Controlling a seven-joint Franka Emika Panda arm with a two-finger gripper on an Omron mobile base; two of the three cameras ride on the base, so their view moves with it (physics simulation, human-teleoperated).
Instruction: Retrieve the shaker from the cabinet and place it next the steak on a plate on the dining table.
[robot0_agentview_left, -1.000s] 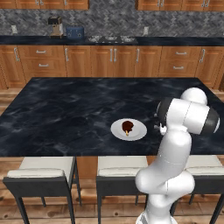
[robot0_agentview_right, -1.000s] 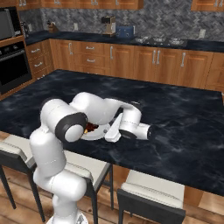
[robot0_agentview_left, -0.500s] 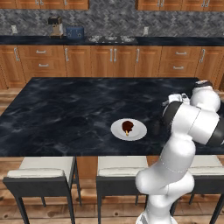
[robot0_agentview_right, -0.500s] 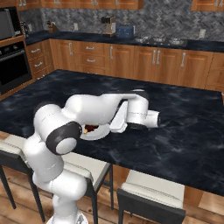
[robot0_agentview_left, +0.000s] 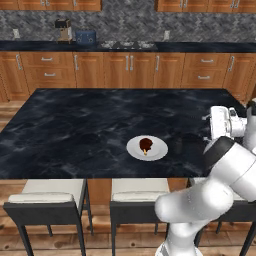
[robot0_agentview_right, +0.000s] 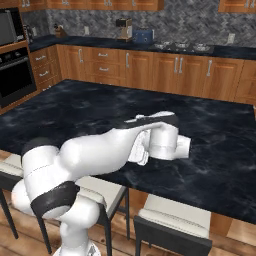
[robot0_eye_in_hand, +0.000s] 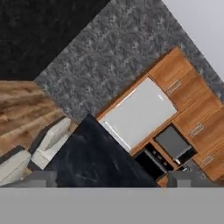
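The gripper (robot0_eye_in_hand: 113, 181) stands wide open with nothing between its fingertips (robot0_eye_in_hand: 42, 178). In the hand view it looks away from the table, across the room towards a pale fridge (robot0_eye_in_hand: 139, 113) and wall cupboards.

On the dining table (robot0_agentview_left: 75, 125) the white plate (robot0_agentview_left: 132, 149) lies near the near edge, with the steak (robot0_agentview_left: 145, 145) in its middle. Just right of the plate there is a faint dark upright shape, which I take to be the shaker (robot0_agentview_left: 178, 145). It is black on a black top, so its outline is hard to make out, and I cannot tell whether it touches the plate's rim. If that reading is right, the shaker is out of the cabinet and set beside the plate, and the task looks close to done.

The shaker looks small, light and stiff, with smooth round sides that could slip or roll between the pads. It also seems easy to knock over. The best hold would be around the middle of its body, from two opposite sides and squarely, not on the narrower top. The arm (robot0_agentview_right: 110, 155) is raised well above the table, off to the right of the plate, but a careless low sweep near the plate might topple the shaker.
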